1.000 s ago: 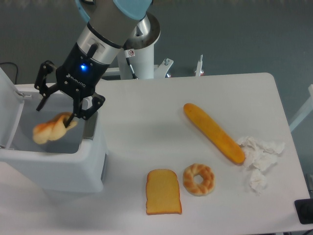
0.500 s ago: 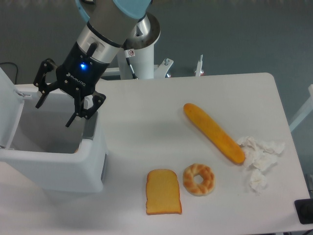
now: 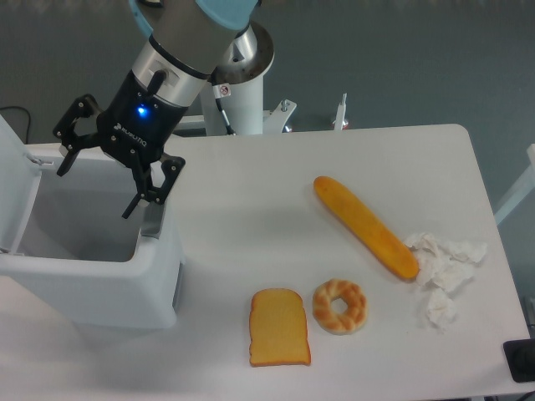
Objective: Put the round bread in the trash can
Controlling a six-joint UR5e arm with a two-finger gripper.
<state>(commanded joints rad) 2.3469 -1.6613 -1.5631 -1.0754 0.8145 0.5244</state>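
The white trash can (image 3: 125, 292) stands at the left of the table with its lid swung open to the left. Its inside shows as an empty-looking grey hollow; the round bread is out of view. My gripper (image 3: 94, 194) hangs over the can's opening with its black fingers (image 3: 138, 203) spread wide, open and holding nothing.
On the white table (image 3: 251, 192) lie a long orange baguette (image 3: 365, 226), a ring-shaped bread (image 3: 339, 306), a toast slice (image 3: 279, 327) and crumpled white paper (image 3: 443, 267) at the right edge. The robot's base post (image 3: 242, 92) stands behind the table.
Earlier the round bread hung at the fingertips over the can. It then dropped out of sight into the can, and the gripper has opened wider and risen slightly.
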